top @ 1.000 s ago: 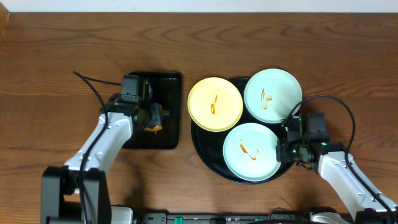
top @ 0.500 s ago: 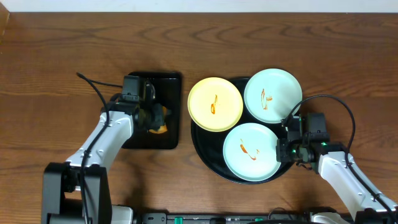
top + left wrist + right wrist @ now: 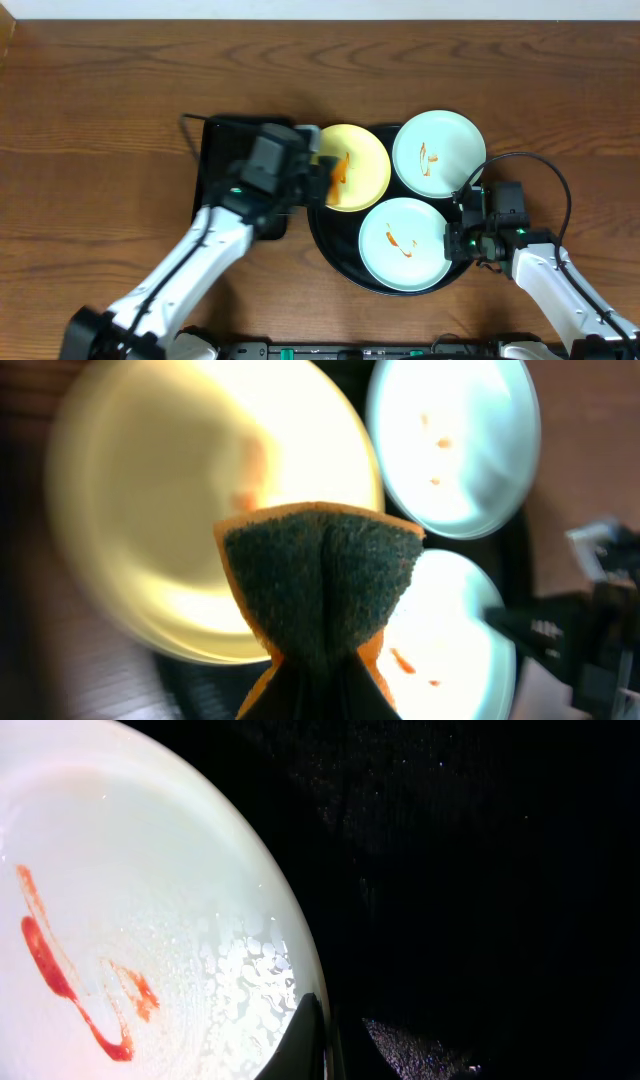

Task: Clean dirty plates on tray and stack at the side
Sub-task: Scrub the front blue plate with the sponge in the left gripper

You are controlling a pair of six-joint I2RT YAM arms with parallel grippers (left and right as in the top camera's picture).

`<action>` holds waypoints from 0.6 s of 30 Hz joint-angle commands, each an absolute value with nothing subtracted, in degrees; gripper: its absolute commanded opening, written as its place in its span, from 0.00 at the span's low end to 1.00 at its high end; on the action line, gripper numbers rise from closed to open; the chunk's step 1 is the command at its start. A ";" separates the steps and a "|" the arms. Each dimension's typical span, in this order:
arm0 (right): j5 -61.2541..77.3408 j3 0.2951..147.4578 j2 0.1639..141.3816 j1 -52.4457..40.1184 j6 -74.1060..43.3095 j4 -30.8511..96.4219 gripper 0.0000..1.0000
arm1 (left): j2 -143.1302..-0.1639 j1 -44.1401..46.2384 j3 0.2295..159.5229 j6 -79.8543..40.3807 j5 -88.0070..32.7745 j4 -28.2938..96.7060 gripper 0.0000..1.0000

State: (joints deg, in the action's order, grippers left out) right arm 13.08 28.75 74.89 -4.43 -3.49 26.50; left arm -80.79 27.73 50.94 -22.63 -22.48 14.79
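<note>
Three plates lie on the round black tray (image 3: 328,243): a yellow plate (image 3: 358,165) at the left, a mint plate (image 3: 438,148) at the back right and a mint plate (image 3: 404,243) in front, each with sauce squiggles. My left gripper (image 3: 318,180) is shut on an orange sponge with a dark scouring face (image 3: 320,575) and holds it over the yellow plate's (image 3: 160,510) left part. My right gripper (image 3: 456,241) is shut on the right rim of the front mint plate (image 3: 130,900), with one finger (image 3: 305,1040) on top of the rim.
A smaller black rectangular tray (image 3: 222,150) lies left of the round tray, partly under my left arm. Brown wood tabletop (image 3: 100,100) stretches to the left, behind and to the far right. A black cable (image 3: 540,165) loops over my right arm.
My left gripper has swung right with the sponge, from over the rectangular tray to over the yellow plate. My right gripper and all three plates have not moved.
</note>
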 commanded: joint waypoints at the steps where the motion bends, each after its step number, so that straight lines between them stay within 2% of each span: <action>1: 12.32 28.32 75.02 -4.71 -3.38 26.52 0.01 | -84.71 33.39 51.88 -28.77 -23.35 10.55 0.07; 8: 12.32 28.29 75.02 -4.71 -3.38 26.52 0.01 | -93.76 43.16 51.88 -36.10 -23.35 1.08 0.07; 18: 12.32 28.29 75.02 -4.71 -3.38 26.52 0.01 | -101.51 51.57 51.88 -45.60 -23.38 -5.61 0.08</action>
State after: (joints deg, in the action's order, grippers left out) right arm 13.08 28.75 74.89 -4.43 -3.49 26.48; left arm -100.62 50.06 50.96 -41.80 -22.81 -4.67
